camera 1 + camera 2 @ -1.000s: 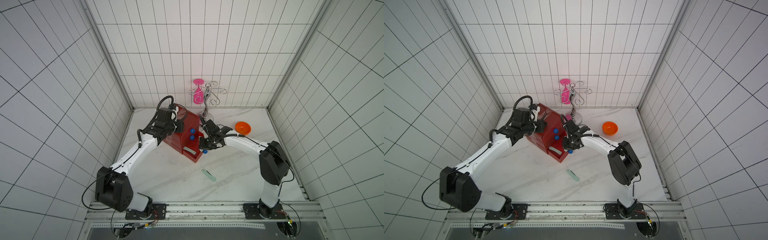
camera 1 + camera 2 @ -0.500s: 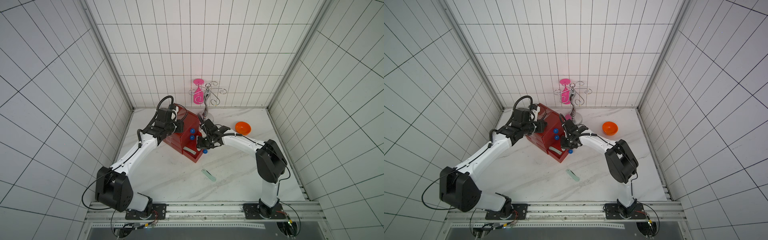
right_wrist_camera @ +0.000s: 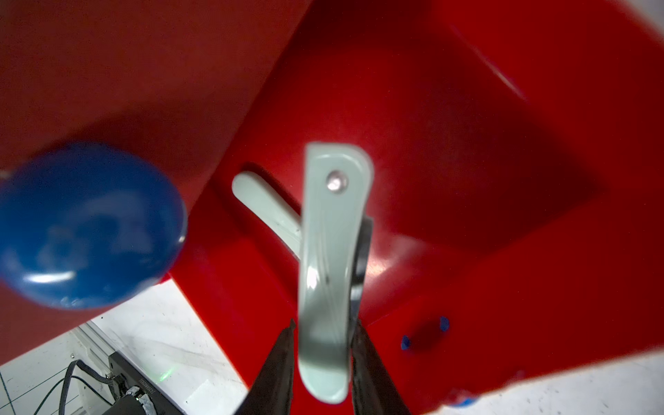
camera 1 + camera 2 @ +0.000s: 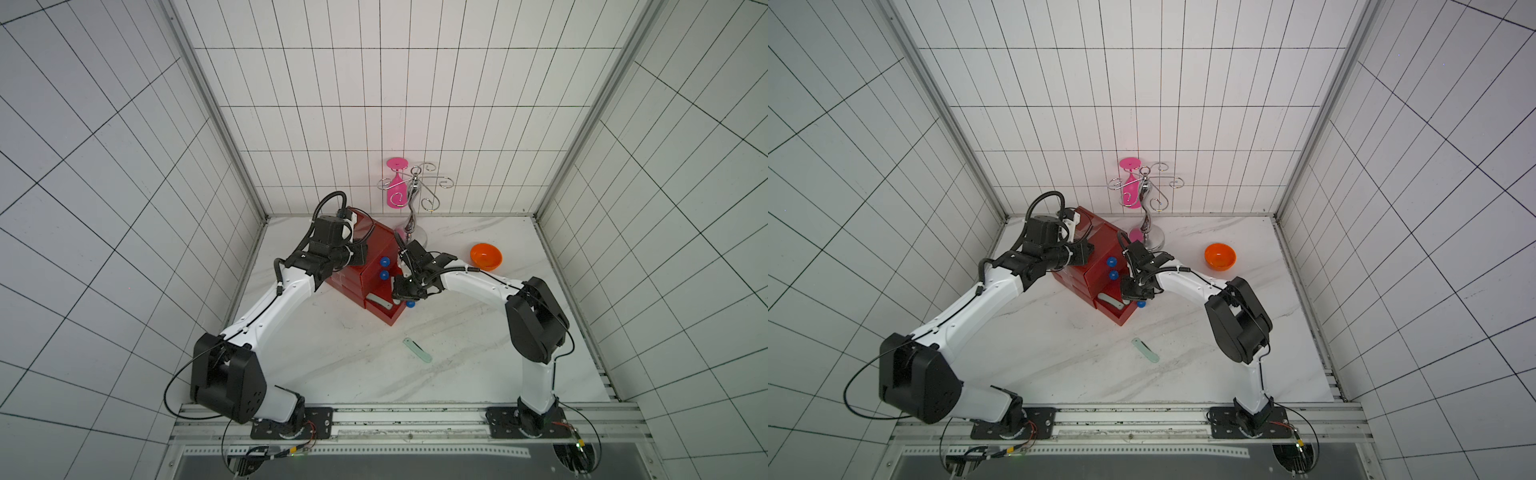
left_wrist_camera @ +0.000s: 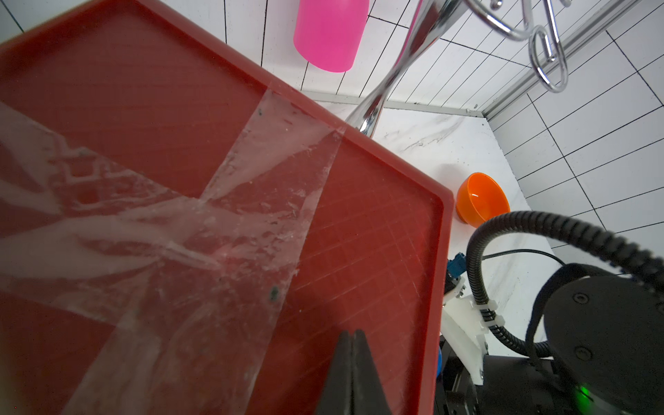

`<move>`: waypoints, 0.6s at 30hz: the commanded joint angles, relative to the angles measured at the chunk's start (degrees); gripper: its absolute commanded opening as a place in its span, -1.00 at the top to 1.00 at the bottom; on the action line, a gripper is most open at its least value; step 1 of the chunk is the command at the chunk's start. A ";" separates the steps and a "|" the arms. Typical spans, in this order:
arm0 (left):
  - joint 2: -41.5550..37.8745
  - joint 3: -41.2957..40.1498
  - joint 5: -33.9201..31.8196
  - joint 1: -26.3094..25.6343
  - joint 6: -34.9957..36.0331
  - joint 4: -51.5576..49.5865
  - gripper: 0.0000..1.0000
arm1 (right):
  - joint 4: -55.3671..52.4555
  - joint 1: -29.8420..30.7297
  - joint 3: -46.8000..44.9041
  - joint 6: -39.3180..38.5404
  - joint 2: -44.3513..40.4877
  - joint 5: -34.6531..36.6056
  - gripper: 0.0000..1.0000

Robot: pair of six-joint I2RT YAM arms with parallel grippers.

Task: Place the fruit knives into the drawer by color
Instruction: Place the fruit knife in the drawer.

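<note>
The right tool [image 3: 323, 327] has its jaws close on either side of a mint green knife [image 3: 334, 233], which stands up between them; whether they actually pinch it I cannot tell. Just beyond the tool's tips is the pulled-out bottom drawer [image 3: 467, 172], where a second mint knife [image 3: 266, 208] lies slanted on the floor, partly hidden by the one in the tool. To do this well, I judge the strip should come down nearly flat over the drawer floor before the jaws part, so it neither bounces out nor leans on a wall. Beside the tool the blue knob [image 3: 82, 226] of a drawer above juts out and leaves little room that way, so lifting straight out looks safest. Across the red chest [image 4: 374, 245], the left tool [image 5: 354, 345] is closed and empty over the taped top, perhaps steadying it. Back toward the right arm's base, a third mint knife [image 4: 417, 350] lies on open bench [image 4: 332, 365], well apart.
</note>
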 commanded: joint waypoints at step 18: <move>4.14 -4.33 -4.28 1.29 0.01 -16.04 1.00 | -4.62 0.69 6.65 -5.66 -6.51 -0.13 0.35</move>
